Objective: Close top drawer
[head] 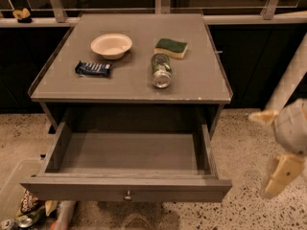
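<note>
The top drawer of the grey table is pulled far out toward me, and its plain box interior is empty. Its flat front panel faces me with one small round metal knob at the centre. My gripper hangs at the right edge of the view, above the speckled floor. It is to the right of the drawer's front right corner and apart from it. Its two cream fingers are spread apart and hold nothing.
On the table top lie a white bowl, a blue snack packet, a can on its side and a green-yellow sponge. A clear bin with trash stands on the floor at lower left. A railing runs behind the table.
</note>
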